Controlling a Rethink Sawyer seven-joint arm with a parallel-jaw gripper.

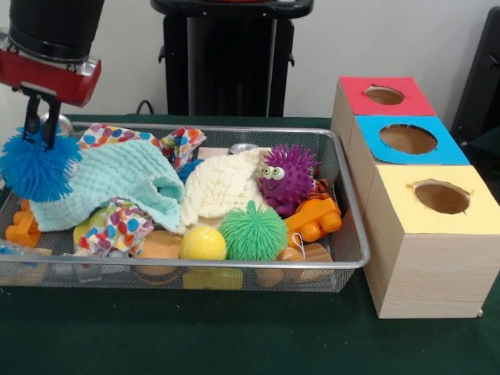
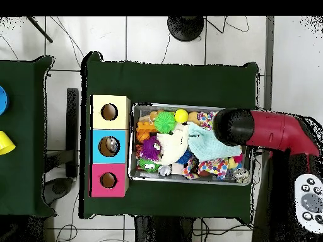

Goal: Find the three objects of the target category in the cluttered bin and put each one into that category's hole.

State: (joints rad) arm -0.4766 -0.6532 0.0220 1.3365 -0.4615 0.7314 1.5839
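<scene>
The wire mesh bin [image 1: 355, 205] holds a heap of toys and cloths. My gripper [image 1: 39, 142] hangs over the bin's left end, shut on a blue spiky ball [image 1: 31, 168] and holding it above the rim. One silvery can [image 1: 244, 148] peeks out behind the cream cloth at the far rim. Another silvery can [image 1: 61, 123] shows just behind the gripper. Both cans also show in the overhead view, one [image 2: 165, 170] by the near rim and one [image 2: 241, 176] in the corner. The blue-surround hole [image 1: 408, 139] is the middle one of the wooden boxes. The arm [image 2: 265, 129] hides the gripper from above.
The red hole [image 1: 384, 95] and the yellow hole [image 1: 441, 197] flank the blue one. In the bin lie an aqua cloth [image 1: 117, 183], a cream cloth [image 1: 219, 189], a purple spiky ball [image 1: 285, 176], a green spiky ball [image 1: 251, 230], a yellow ball [image 1: 203, 244] and an orange toy [image 1: 312, 219].
</scene>
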